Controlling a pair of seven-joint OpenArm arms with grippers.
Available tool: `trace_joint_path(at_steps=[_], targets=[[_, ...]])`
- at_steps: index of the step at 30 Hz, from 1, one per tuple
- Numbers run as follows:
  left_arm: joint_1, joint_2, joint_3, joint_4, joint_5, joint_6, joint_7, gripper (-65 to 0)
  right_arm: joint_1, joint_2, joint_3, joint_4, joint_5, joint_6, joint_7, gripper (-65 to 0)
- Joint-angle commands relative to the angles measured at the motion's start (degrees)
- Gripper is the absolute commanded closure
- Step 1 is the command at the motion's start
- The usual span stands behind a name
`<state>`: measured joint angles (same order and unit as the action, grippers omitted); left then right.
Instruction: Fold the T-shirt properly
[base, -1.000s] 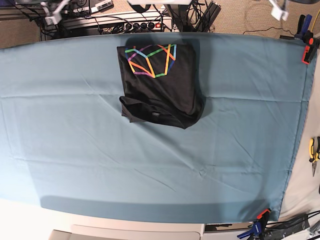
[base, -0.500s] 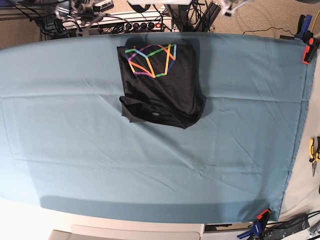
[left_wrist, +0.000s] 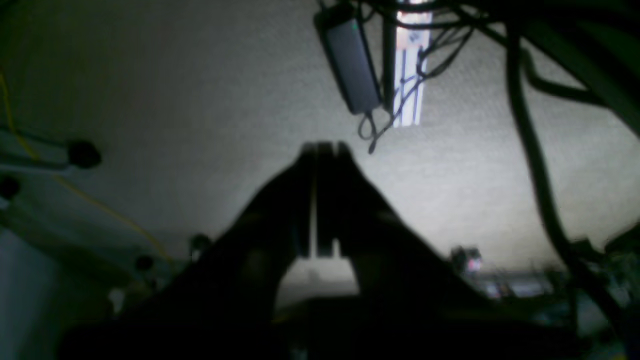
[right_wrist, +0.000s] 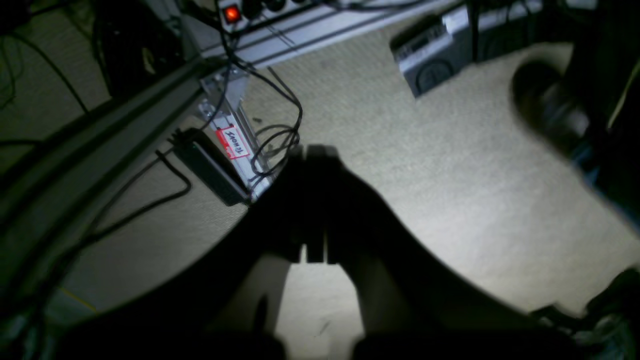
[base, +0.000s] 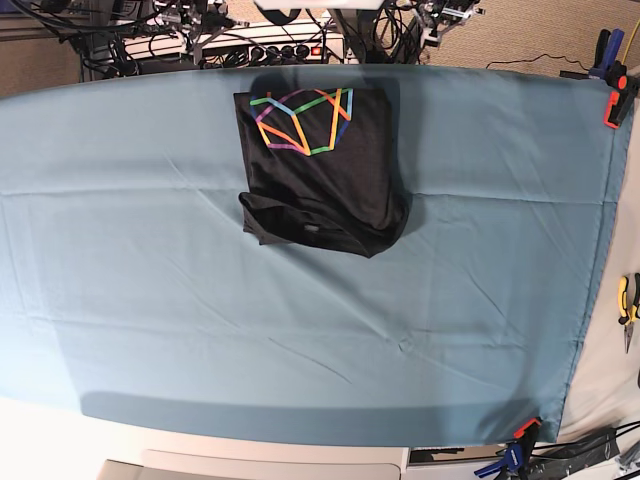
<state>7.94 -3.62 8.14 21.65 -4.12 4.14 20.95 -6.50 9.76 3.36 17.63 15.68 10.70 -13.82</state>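
Black shirt (base: 322, 170) lies folded at upper centre of the blue cloth (base: 300, 330); I see both claws, left (left_wrist: 322, 147) and right (right_wrist: 314, 150), closed, empty.

Teal table cloth (base: 150, 300), beige carpet (right_wrist: 450, 165), tangled cables (right_wrist: 270, 135)

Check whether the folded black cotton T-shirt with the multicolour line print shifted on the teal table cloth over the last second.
No. The T-shirt lies in the same spot, top edge still by the teal table cloth's far edge.
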Motion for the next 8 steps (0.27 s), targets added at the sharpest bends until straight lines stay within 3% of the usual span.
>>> trace_joint_path(at_steps=[1,8], targets=[[-0.1,0.1,-0.1,-0.3,-0.3,0.5,1.9,0.0,0.2,0.2,0.1,0.3,0.0,0.2,-1.0,0.0],[-1.1,0.3,-0.1,-0.9,-2.9,-0.8,4.6,0.0,0.0,-0.7,0.1,0.3,-0.7,-0.4,-3.6,0.0]])
